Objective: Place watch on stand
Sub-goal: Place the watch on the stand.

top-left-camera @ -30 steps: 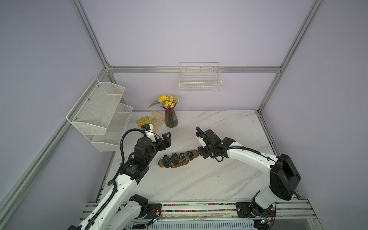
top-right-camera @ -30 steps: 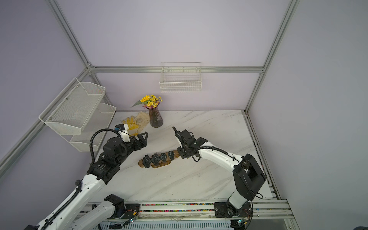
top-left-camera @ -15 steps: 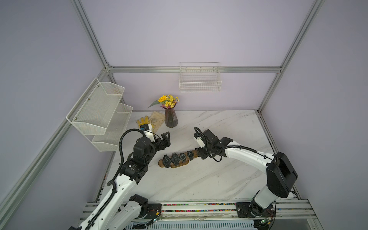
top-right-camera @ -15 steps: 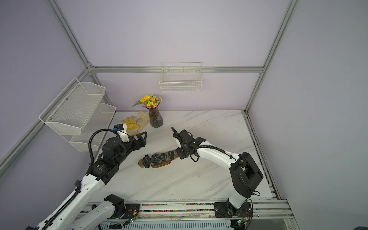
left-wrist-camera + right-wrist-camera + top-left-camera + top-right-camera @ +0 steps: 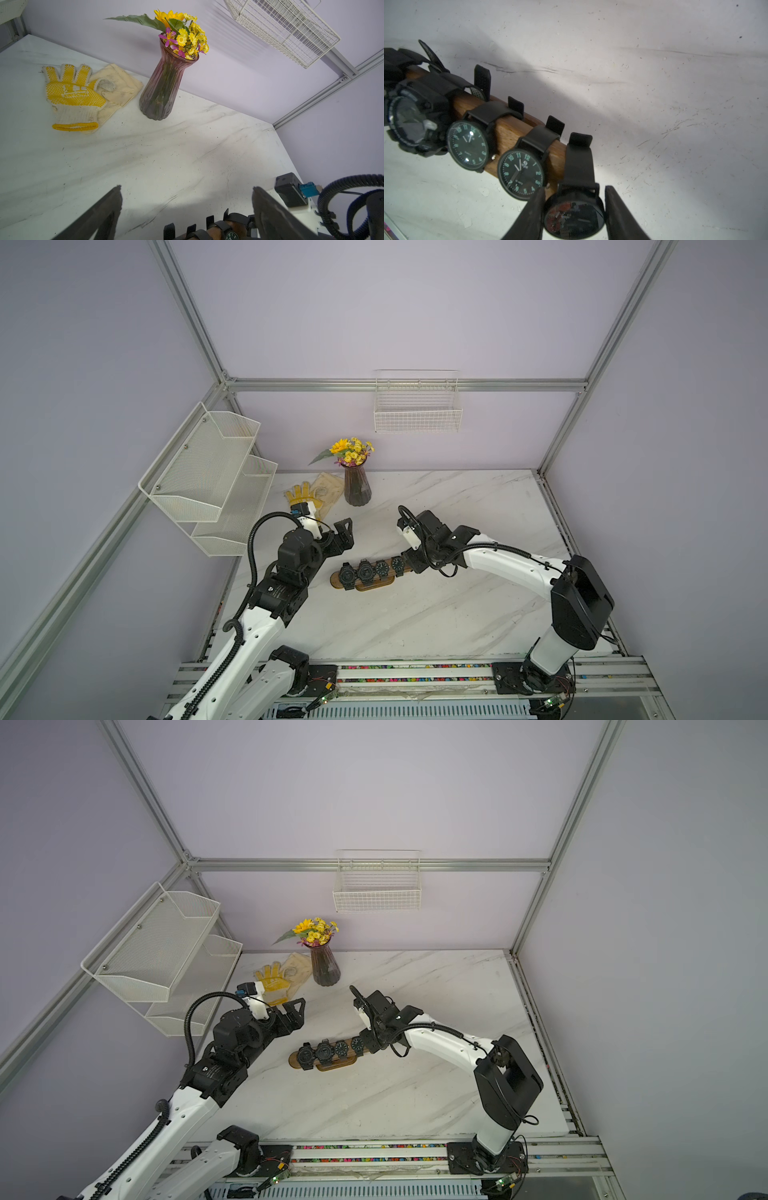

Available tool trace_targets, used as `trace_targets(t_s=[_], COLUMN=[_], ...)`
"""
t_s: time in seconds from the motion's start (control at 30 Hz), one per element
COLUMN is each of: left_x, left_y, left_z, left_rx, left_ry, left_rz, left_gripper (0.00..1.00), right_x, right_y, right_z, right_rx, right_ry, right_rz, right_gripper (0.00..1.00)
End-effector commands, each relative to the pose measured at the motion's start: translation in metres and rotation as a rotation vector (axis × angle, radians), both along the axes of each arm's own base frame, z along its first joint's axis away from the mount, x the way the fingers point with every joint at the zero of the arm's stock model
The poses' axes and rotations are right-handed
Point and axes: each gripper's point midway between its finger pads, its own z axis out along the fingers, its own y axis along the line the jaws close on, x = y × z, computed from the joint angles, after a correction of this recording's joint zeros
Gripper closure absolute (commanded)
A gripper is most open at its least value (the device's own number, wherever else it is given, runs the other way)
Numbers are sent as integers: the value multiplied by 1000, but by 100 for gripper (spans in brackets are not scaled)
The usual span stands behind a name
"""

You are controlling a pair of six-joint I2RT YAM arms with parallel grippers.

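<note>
The stand (image 5: 376,586) (image 5: 332,1065), a brown wooden bar on an oval base, lies in the middle of the marble table. Several black watches (image 5: 468,145) are strapped round it. At the bar's right end my right gripper (image 5: 575,189) (image 5: 409,563) is shut on another black watch (image 5: 574,216), one finger on each side of its round face. That watch's strap (image 5: 578,164) loops over the bar's end. In both top views the right gripper hides the held watch. My left gripper (image 5: 187,188) (image 5: 343,535) hangs open and empty, above the table behind the stand's left end.
A purple vase of yellow flowers (image 5: 356,485) (image 5: 164,83) stands at the back. A yellow work glove (image 5: 71,93) lies on a cream cloth (image 5: 120,87) beside it. A white mesh rack (image 5: 208,477) juts from the left wall, and a wire basket (image 5: 417,410) hangs on the back wall.
My right gripper has moved left with the watch, up to the right end of the stand. The left arm has hardly moved.
</note>
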Motion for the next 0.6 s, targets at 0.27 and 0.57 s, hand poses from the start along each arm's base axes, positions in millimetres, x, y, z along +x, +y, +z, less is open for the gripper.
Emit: trace_targets(t_s=[0.27, 0.57], left_x=[-3, -4], left_y=[4, 6], left_z=[1, 3], left_rx=[2, 2], left_ry=[-24, -30], left_rz=[3, 8], left_gripper=[3, 3], right_x=[-2, -4], right_y=[16, 17], right_z=[6, 5], right_rx=[13, 0], right_ry=[-2, -2], right_rz=[38, 43], right_gripper=[68, 68])
